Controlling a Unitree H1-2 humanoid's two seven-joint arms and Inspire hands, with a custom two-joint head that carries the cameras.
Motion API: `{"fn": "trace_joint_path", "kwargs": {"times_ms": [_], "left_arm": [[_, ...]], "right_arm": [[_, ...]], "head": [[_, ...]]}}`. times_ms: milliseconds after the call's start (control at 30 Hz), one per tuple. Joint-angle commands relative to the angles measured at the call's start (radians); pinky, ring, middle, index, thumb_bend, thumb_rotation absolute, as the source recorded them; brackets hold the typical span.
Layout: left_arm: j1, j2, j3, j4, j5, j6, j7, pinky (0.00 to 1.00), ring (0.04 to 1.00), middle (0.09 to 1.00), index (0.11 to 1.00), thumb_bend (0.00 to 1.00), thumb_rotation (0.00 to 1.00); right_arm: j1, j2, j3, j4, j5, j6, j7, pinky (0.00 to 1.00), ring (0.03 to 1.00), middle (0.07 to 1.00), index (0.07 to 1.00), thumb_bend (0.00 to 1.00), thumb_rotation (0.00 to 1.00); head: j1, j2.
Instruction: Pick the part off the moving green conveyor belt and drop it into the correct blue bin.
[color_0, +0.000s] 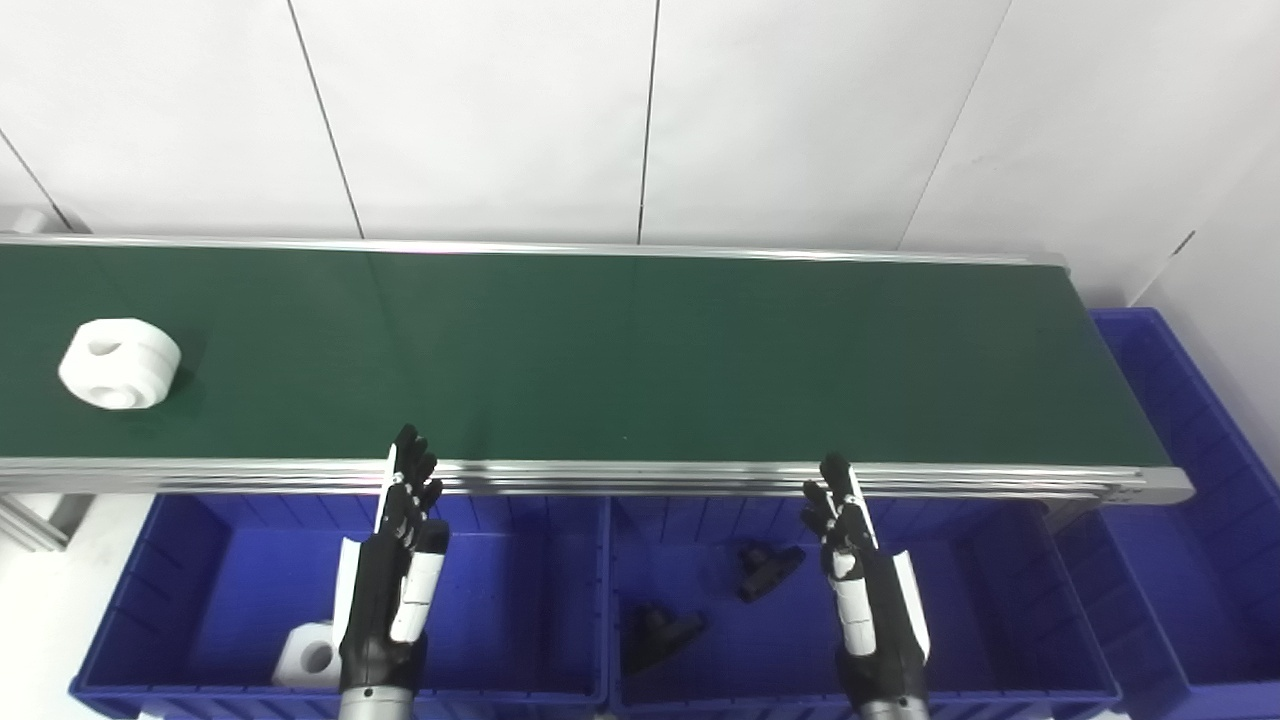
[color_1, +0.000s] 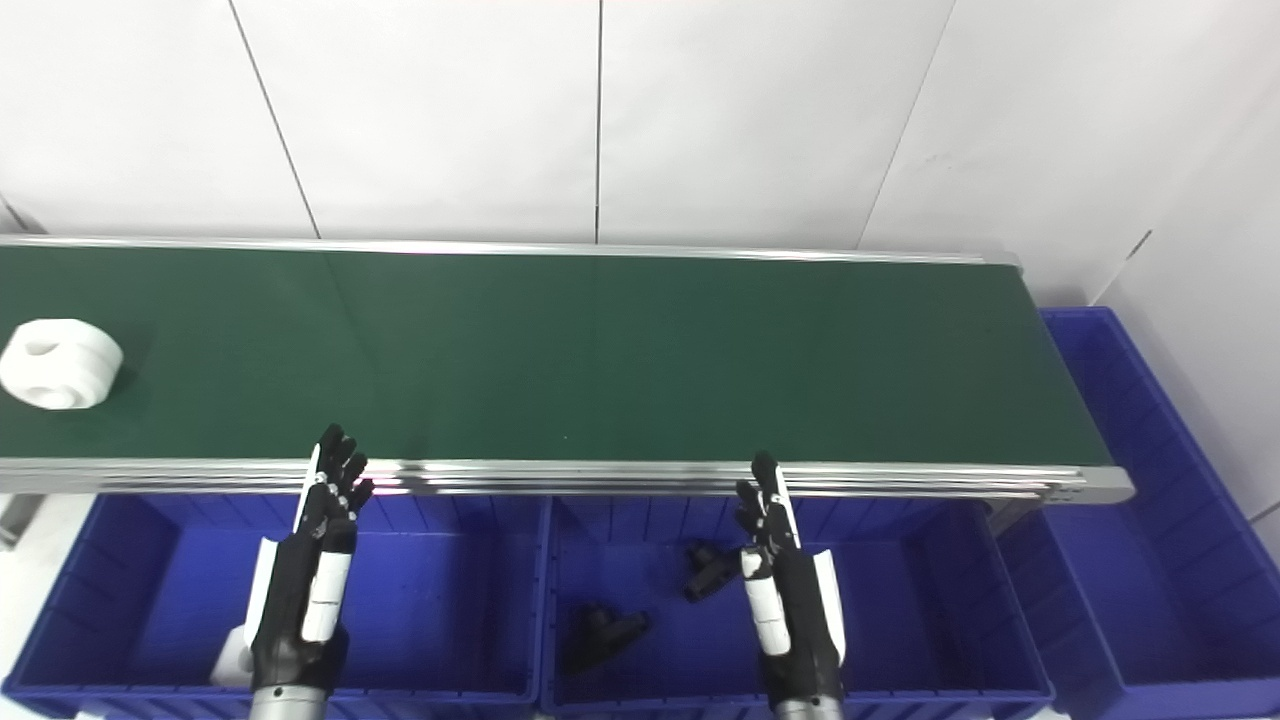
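A white round part (color_0: 119, 363) with holes lies on the green conveyor belt (color_0: 620, 350) at its far left. My left hand (color_0: 398, 560) is open and empty above the left blue bin (color_0: 180, 560), fingers reaching the belt's near rail. My right hand (color_0: 860, 570) is open and empty above the middle blue bin (color_0: 980, 590). The left bin holds a white part (color_0: 308, 655), half hidden by my left arm. The middle bin holds two black parts (color_0: 768, 568), (color_0: 660, 632).
A third blue bin (color_0: 1180, 420) stands at the belt's right end. The belt's aluminium rail (color_0: 640, 478) runs between my hands and the belt. A white panelled wall stands behind the belt.
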Motion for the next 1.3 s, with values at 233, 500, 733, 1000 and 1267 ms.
{"fn": "trace_joint_path", "kwargs": {"times_ms": [233,500,733,1000,1267], "left_arm": [[0.000,-0.008,-0.006,-0.026,0.008,-0.033,-0.006,0.95,0.970,0.986,0.988,0.59,0.89],[-0.007,-0.017,-0.010,0.020,0.031,-0.072,0.016,0.92,0.953,0.965,0.966,0.59,0.86],[-0.012,-0.027,-0.043,0.068,0.089,-0.074,0.054,0.92,0.940,0.960,0.964,0.66,0.88],[-0.028,-0.030,-0.100,0.106,0.111,-0.076,0.126,0.91,0.926,0.959,0.962,0.66,0.87],[-0.036,-0.025,-0.135,0.128,0.130,-0.076,0.179,0.91,0.936,0.961,0.955,0.61,0.84]], "right_arm": [[-0.003,-0.006,0.004,-0.038,-0.003,-0.029,0.009,0.94,0.960,0.996,1.000,0.85,0.97],[0.001,-0.024,-0.002,-0.012,-0.002,-0.059,0.011,0.94,0.953,0.992,1.000,0.84,0.97],[-0.005,-0.050,-0.025,0.044,0.054,-0.107,0.031,0.93,0.954,0.986,1.000,0.88,0.96],[-0.013,-0.081,-0.044,0.096,0.078,-0.147,0.049,0.94,0.960,0.987,1.000,0.89,0.98],[-0.024,-0.098,-0.050,0.147,0.079,-0.204,0.062,0.96,0.972,1.000,1.000,0.88,1.00]], "head": [[0.016,-0.006],[0.087,-0.062],[0.180,-0.116],[0.251,-0.176],[0.297,-0.213]]}}
